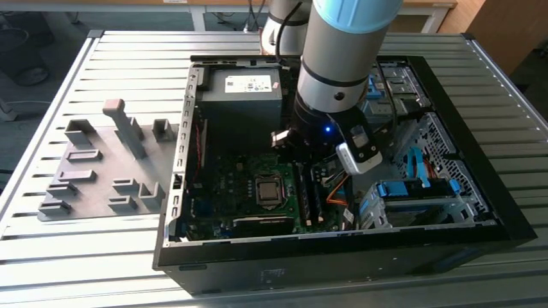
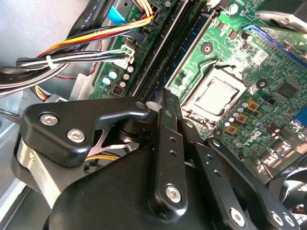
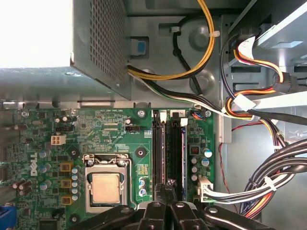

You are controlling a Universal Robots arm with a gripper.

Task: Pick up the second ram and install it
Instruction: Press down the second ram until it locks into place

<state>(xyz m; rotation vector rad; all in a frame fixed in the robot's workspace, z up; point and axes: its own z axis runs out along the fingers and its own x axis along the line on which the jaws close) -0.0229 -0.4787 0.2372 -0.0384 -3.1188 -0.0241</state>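
Second ram (image 1: 314,196): in the exterior view we take it to be the thin dark strip standing on edge in the memory slots, deep inside the open computer case (image 1: 505,218). We cannot tell from here whether it is fully seated. The case lies on the slatted tabletop (image 1: 111,256). Grey holder blocks (image 1: 111,160) sit well apart from it, toward the tabletop edge at the exterior view's left. The arm reaches straight down into the case, with the gripper (image 1: 310,162) just above the slots.

In the second wrist view, the gripper (image 2: 160,98) has its fingers drawn together. We cannot make out any board between them. Beyond the tips run the long slots, with the processor socket (image 2: 216,96) just beside them and a cable bundle (image 2: 72,57) on the other side.

In the first wrist view, the gripper (image 3: 168,184) hangs over the near end of the two slots (image 3: 170,148), and the socket (image 3: 105,187) is alongside.

We judge the main risk to be uneven pressure. If the fingers bear on one end only, the stick may tilt, one latch may stay open, or the motherboard (image 3: 96,134) may flex. A tip landing between the two slots could slip off the thin edge.
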